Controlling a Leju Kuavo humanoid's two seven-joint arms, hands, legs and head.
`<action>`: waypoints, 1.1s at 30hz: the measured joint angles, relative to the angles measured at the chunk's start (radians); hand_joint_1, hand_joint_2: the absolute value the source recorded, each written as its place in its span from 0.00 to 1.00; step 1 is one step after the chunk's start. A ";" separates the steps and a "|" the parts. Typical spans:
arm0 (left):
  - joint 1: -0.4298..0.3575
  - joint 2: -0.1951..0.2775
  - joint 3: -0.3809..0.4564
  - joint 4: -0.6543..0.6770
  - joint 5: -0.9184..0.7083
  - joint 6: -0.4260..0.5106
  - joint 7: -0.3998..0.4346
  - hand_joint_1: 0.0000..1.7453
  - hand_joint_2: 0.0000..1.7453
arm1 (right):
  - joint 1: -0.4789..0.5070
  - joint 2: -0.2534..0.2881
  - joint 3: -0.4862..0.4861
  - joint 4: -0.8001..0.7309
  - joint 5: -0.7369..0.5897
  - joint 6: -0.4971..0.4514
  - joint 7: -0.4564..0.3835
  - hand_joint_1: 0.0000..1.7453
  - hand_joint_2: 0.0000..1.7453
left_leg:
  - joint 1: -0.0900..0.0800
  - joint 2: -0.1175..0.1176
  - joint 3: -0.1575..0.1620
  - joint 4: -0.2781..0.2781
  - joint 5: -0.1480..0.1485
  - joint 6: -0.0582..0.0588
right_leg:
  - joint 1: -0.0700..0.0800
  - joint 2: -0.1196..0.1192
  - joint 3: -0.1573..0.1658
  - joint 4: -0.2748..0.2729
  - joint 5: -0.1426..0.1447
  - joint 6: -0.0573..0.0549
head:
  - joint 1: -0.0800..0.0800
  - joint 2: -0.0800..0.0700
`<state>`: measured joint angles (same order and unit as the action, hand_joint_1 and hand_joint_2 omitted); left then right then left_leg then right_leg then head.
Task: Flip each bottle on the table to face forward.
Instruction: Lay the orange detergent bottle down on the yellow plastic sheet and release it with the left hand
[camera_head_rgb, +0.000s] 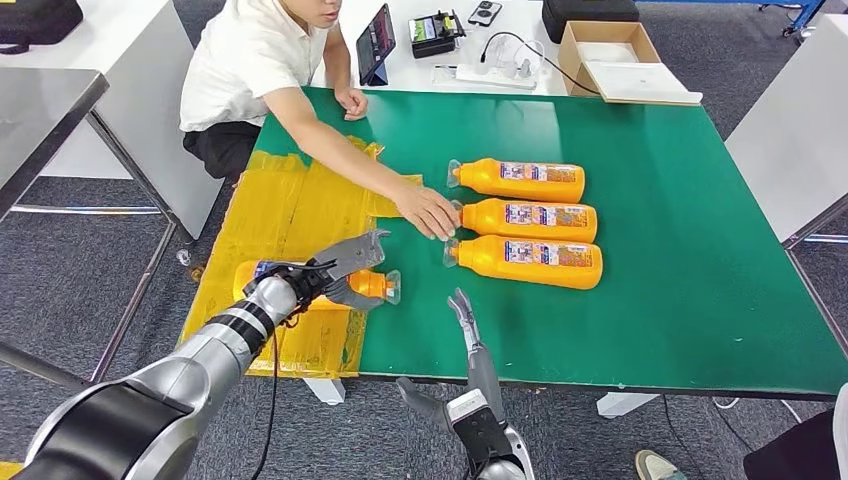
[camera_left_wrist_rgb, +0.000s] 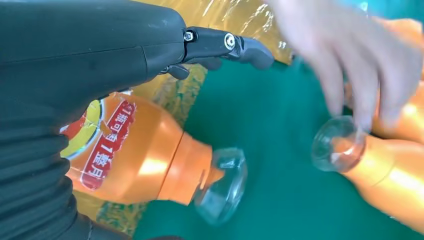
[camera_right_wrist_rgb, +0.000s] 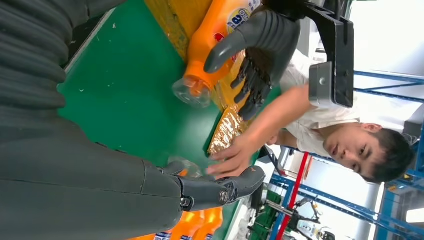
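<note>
The robot's left hand (camera_head_rgb: 335, 268) lay over an orange plastic bottle with a clear cap (camera_head_rgb: 372, 285), its fingers and thumb spread about the bottle's shoulder; whether they actually gripped it could not be told. In the left wrist view the same hand (camera_left_wrist_rgb: 125, 47) arched above the bottle (camera_left_wrist_rgb: 150, 160), whose red and yellow label faced up. That bottle lay on its side, long axis running from 9 to 3 o'clock, cap toward 3 o'clock, resting on a crinkled yellow sheet (camera_head_rgb: 290, 210) at the table's left part. The right hand (camera_head_rgb: 470, 345) hovered at the near edge, at about 6 o'clock from the table's middle, fingers extended and apart, holding nothing.

Beyond, toward 2 o'clock from the left hand, three more orange bottles (camera_head_rgb: 525, 222) lay side by side in a row, well apart from the first, each with its long axis left to right, cap toward 9 o'clock and printed label up. A person's hand (camera_head_rgb: 428, 212) touched the caps of the nearer two. All rested on a green table top (camera_head_rgb: 680, 300). Behind it stood a white table (camera_head_rgb: 420, 70) with a tablet (camera_head_rgb: 376, 44) and an open cardboard box (camera_head_rgb: 615, 60); the floor was grey carpet (camera_head_rgb: 60, 290).
</note>
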<state>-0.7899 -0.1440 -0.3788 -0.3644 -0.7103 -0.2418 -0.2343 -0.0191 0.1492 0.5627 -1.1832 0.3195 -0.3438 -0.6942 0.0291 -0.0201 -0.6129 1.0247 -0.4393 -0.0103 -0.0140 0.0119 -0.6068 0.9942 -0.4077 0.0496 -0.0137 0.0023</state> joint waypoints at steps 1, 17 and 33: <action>0.002 -0.003 0.000 -0.005 0.001 0.003 0.001 0.00 1.00 | 0.000 0.000 0.000 0.001 0.000 -0.001 0.000 0.00 1.00 | 0.000 0.000 0.000 0.000 0.000 0.000 | 0.000 0.000 0.000 0.000 0.000 0.000 | 0.000 0.000; 0.128 -0.016 -0.076 -0.214 0.130 0.456 -0.134 0.00 1.00 | 0.015 -0.013 -0.015 0.003 0.050 -0.104 -0.001 0.00 1.00 | 0.000 0.000 -0.002 0.000 0.000 0.000 | 0.000 0.000 -0.002 0.000 0.000 0.000 | 0.000 0.000; 0.541 0.001 -0.093 -0.943 0.494 0.539 -0.211 0.00 1.00 | 0.078 -0.060 -0.117 -0.068 0.575 -0.321 0.126 0.00 1.00 | 0.000 0.001 -0.005 0.000 -0.002 0.000 | 0.000 0.000 -0.006 -0.001 -0.001 0.000 | 0.000 0.000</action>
<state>-0.2488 -0.1430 -0.4715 -1.3071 -0.2167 0.2975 -0.4455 0.0592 0.0893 0.4461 -1.2512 0.8950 -0.6645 -0.5677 0.0293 -0.0186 -0.6182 1.0245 -0.4410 -0.0106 -0.0139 0.0123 -0.6126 0.9936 -0.4084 0.0496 -0.0142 0.0023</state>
